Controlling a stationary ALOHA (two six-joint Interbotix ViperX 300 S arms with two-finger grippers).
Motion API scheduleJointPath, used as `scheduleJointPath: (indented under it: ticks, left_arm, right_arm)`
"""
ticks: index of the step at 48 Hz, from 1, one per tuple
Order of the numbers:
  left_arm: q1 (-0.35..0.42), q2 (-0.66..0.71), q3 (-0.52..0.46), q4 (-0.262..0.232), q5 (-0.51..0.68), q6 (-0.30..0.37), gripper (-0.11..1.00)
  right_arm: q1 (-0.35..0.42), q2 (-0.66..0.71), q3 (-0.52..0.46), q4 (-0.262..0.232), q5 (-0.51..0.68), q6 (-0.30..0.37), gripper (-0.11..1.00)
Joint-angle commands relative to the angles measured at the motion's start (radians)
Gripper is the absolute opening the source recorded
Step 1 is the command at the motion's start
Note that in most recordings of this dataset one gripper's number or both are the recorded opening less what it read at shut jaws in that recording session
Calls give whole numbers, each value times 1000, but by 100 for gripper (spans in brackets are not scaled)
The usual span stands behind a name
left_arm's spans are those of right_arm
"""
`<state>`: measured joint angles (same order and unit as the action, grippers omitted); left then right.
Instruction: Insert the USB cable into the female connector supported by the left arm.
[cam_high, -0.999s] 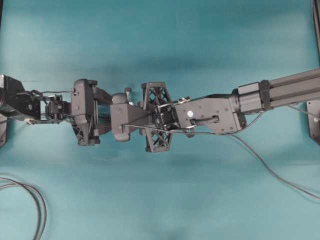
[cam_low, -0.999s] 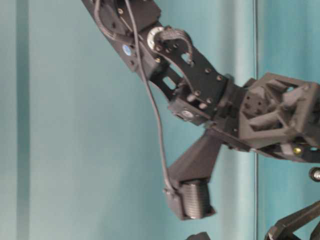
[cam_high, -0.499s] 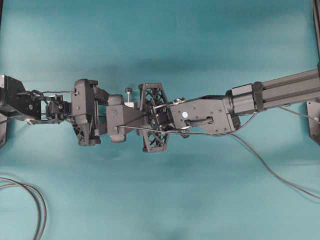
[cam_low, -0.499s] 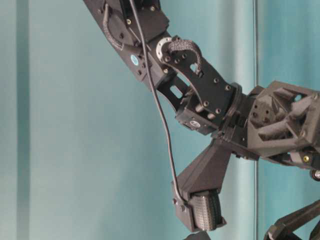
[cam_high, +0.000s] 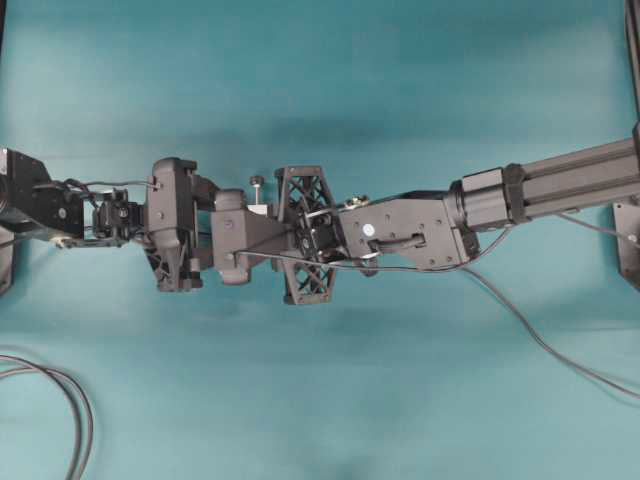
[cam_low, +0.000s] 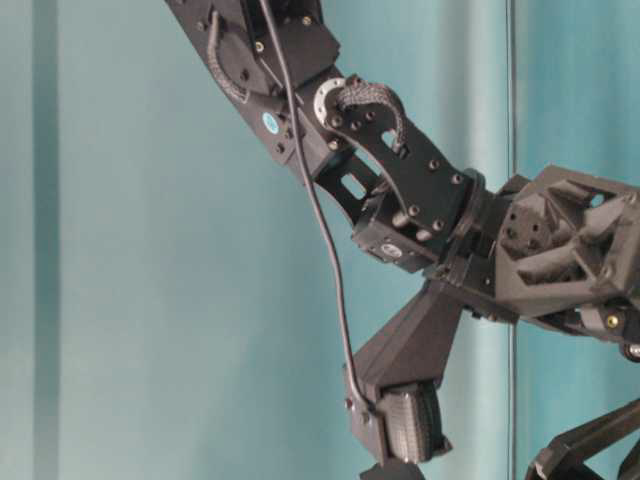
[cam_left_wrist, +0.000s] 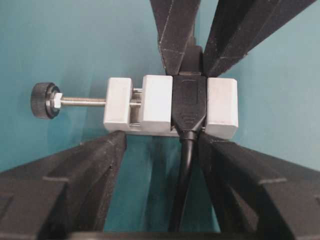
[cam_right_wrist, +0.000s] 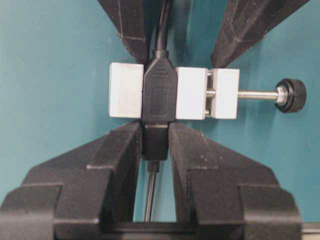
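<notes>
Right wrist view: right tool (cam_right_wrist: 155, 145), clenched on the plug (cam_right_wrist: 156, 142), has closed in, meeting the connector (cam_right_wrist: 172, 92) gripped by left tool (cam_left_wrist: 165, 135).

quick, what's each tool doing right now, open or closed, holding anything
Left tool: spread wide around the white clamp block of the female connector.
Right tool: closed on the black USB plug, at the connector.
</notes>
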<state>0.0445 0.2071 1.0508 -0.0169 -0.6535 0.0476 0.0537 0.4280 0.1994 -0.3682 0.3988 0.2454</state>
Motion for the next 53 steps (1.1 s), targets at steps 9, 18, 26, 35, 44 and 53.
scheduleJointPath:
  ticks: [9, 18, 26, 35, 44, 53]
  left_arm:
    - [-12, -12, -43, 0, 17, -12, 76]
    - [-15, -28, -32, 0, 17, -11, 77]
    - [-15, -74, 12, 0, 26, -15, 77]
    - [-15, -181, 100, -3, 77, -17, 76]
    - [-15, -288, 147, -5, 140, -18, 76]
    - [-15, -396, 160, -5, 268, -20, 77]
  right_arm:
    - [17, -84, 41, -5, -21, 8, 19]
    - [17, -123, 83, -5, -17, 41, 61]
    - [15, -181, 135, -5, -21, 87, 78]
    - [14, -279, 224, -5, -23, 112, 76]
    - [3, -405, 344, -5, -54, 127, 76]
    - [-12, -514, 460, -5, -103, 155, 76]
